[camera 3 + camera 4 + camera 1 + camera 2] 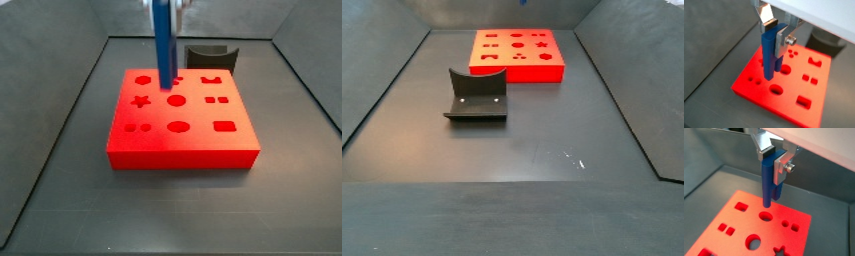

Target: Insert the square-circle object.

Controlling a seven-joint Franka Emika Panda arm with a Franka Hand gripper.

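My gripper is shut on the top of the square-circle object, a slim bright-blue peg with two parallel prongs that hangs upright. In both wrist views its lower end is over the red block, near a round hole. It does not touch the block. The gripper and the peg also show in the second wrist view. In a side view the peg ends well above the red block's top, and the gripper sits at the frame's upper edge. In the side view showing the red block from afar, the gripper is out of view.
The red block has several shaped holes in its top. A dark grey curved block stands just behind it and also shows in a side view on the dark floor. Grey walls slope up around the floor.
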